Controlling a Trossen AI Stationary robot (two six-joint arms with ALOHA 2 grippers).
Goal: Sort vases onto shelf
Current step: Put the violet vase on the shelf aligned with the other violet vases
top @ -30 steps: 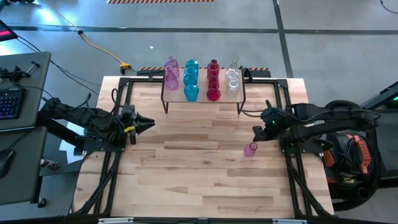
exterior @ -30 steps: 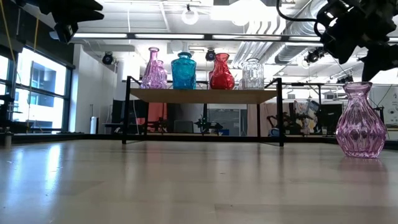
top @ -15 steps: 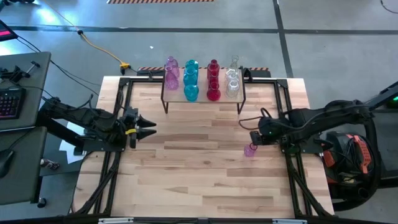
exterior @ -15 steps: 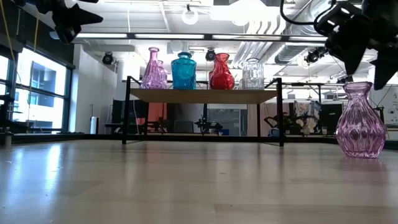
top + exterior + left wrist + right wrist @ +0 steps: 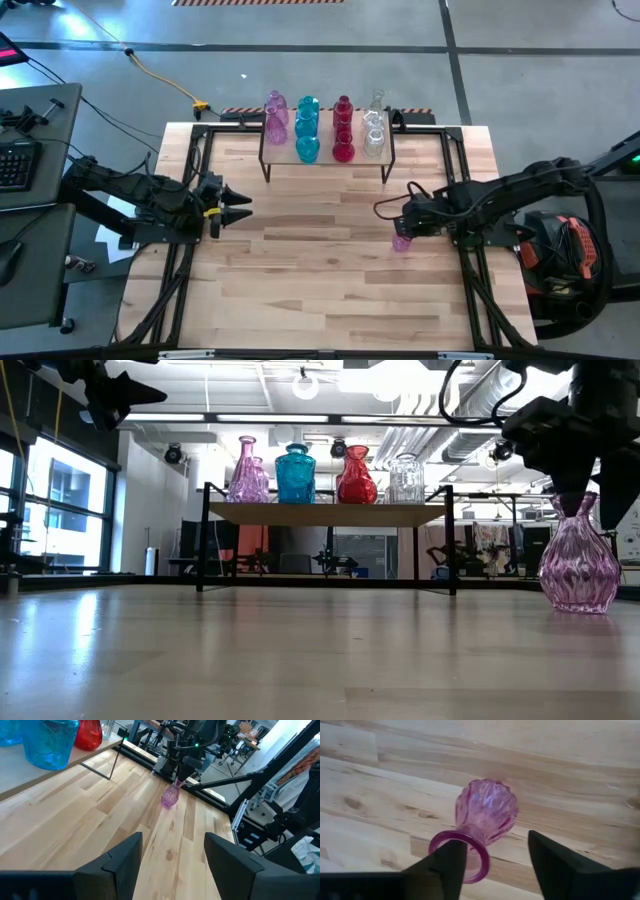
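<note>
Pink vase [image 5: 401,242] upright, right claw [image 5: 404,226] astride neck

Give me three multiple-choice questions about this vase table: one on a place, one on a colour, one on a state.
1. Where is the right gripper?
A. At the shelf
B. At the neck of the lone vase
C. At the table's left edge

2. What colour is the vase standing on the table?
A. Pink
B. Teal
C. Red

3. How does that vase stand?
A. On its side
B. Upside down
C. Upright

Answers: 1 B, the right wrist view shows its fingers either side of the rim. 2 A, it looks pink in every view. 3 C, the low view shows it on its base.
</note>
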